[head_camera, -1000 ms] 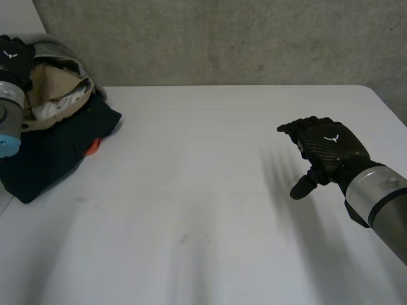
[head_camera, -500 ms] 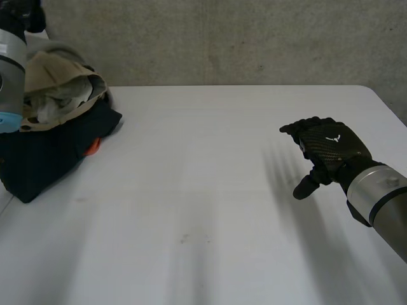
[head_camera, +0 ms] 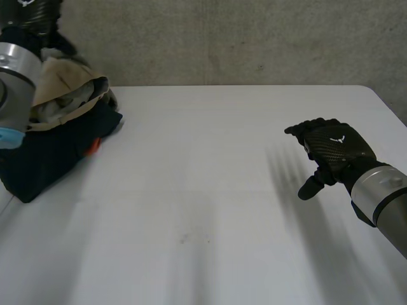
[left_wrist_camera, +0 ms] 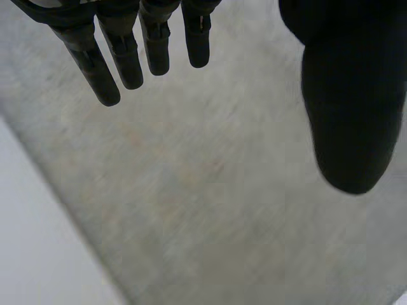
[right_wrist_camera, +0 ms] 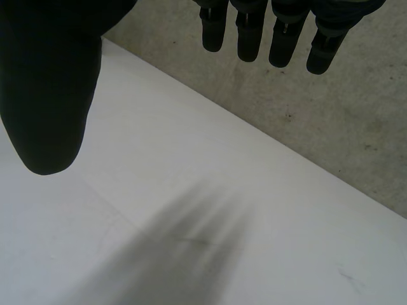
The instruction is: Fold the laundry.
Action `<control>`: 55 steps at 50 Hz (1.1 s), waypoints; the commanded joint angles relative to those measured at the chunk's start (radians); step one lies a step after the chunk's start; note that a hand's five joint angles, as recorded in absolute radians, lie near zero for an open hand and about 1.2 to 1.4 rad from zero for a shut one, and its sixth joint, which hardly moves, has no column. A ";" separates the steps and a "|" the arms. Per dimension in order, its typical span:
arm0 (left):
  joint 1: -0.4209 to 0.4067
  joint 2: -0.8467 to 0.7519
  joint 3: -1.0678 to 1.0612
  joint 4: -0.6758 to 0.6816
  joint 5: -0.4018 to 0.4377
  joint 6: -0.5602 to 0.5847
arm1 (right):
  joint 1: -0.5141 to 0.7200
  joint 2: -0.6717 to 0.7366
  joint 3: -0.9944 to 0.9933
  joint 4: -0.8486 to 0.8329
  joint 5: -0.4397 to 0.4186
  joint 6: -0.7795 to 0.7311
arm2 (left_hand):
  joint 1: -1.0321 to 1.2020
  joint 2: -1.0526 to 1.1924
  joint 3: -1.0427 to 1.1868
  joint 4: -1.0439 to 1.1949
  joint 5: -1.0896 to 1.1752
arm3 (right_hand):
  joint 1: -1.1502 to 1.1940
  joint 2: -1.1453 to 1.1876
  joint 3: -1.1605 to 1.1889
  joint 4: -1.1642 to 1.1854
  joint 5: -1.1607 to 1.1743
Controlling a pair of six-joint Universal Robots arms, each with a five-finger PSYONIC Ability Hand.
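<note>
Two hands hung empty here: you had the left hand (head_camera: 35,9) raised beside the pile of laundry (head_camera: 54,136) at the far left corner of the table (head_camera: 210,190), its fingers (left_wrist_camera: 152,44) straight and slack, its thumb (left_wrist_camera: 350,114) apart, palm toward the grey wall (left_wrist_camera: 210,190). In that pile a beige garment (head_camera: 63,82) lay on top of a dark navy garment (head_camera: 44,159). Well to the right, you held the right hand (head_camera: 334,149) over the table, fingers (right_wrist_camera: 248,38) straight and grasping nothing.

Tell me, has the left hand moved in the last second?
Yes. The left hand was level with the top of the laundry pile; it has since risen clear above it, toward the wall.
</note>
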 commanded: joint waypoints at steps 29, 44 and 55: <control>0.207 -0.470 0.534 -0.268 0.059 0.110 | 0.002 0.063 -0.002 0.000 -0.005 -0.024 | 1.146 1.128 1.129 1.133 1.143 | -0.055 -0.033 -0.037 -0.037 -0.041; 0.051 -0.081 0.373 -0.087 0.015 0.041 | 0.002 0.063 0.001 0.000 -0.005 -0.033 | 1.146 1.128 1.129 1.133 1.143 | -0.055 -0.033 -0.037 -0.037 -0.041; -0.185 0.159 0.172 -0.090 0.035 -0.315 | -0.026 0.055 -0.005 0.000 0.002 -0.028 | 1.146 1.128 1.129 1.133 1.143 | -0.055 -0.033 -0.037 -0.037 -0.041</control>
